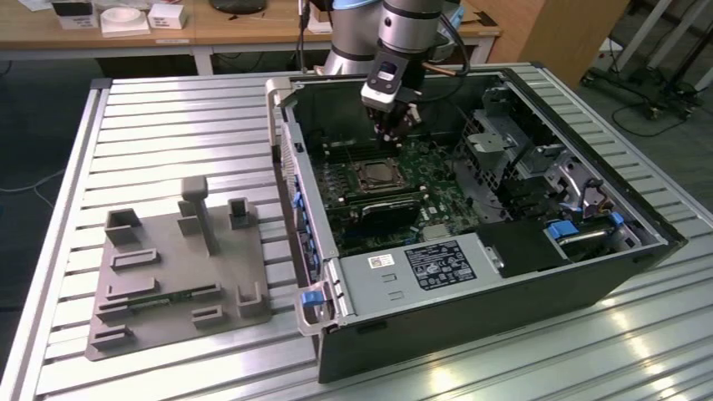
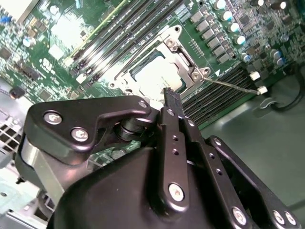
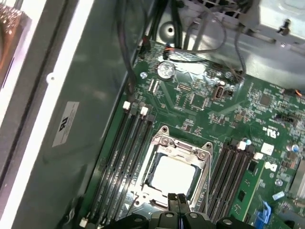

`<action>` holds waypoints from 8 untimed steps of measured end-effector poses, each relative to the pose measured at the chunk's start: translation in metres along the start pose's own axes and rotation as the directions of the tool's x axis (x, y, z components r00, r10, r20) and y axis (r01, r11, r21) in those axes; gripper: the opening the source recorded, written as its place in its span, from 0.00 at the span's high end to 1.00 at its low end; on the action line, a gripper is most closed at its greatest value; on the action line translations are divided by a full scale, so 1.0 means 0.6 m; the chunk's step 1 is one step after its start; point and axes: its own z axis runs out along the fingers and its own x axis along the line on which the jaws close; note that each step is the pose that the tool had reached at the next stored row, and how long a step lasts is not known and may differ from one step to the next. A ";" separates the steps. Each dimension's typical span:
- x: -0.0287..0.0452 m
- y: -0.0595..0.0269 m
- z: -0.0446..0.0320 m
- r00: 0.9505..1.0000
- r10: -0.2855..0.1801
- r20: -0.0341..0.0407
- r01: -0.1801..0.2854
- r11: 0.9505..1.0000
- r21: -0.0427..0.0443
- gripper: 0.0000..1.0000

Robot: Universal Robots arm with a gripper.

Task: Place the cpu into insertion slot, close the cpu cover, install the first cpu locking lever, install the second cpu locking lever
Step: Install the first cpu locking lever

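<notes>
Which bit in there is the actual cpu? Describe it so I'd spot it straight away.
Look inside the open computer case lying on the slatted table, at the green circuit board on its floor. Midway between two banks of long black memory slots sits a silver-rimmed square socket; the cpu is the flat, pale grey square in its middle, the only plain metal tile there.

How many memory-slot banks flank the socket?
2: one bank of memory slots on one side of the cpu, the other bank opposite. None apparently hidden.
</notes>
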 end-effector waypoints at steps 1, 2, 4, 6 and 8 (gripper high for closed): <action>0.000 0.000 0.000 1.000 -0.016 0.000 0.016 1.000 0.000 0.90; 0.000 0.000 0.000 1.000 -0.030 0.001 0.030 1.000 -0.001 0.90; 0.000 0.000 0.000 0.998 -0.056 0.001 0.057 0.998 -0.002 0.90; 0.000 0.000 0.000 0.997 -0.079 0.001 0.079 0.997 -0.003 0.90; 0.000 0.000 0.000 0.996 -0.092 0.002 0.092 0.996 -0.003 0.90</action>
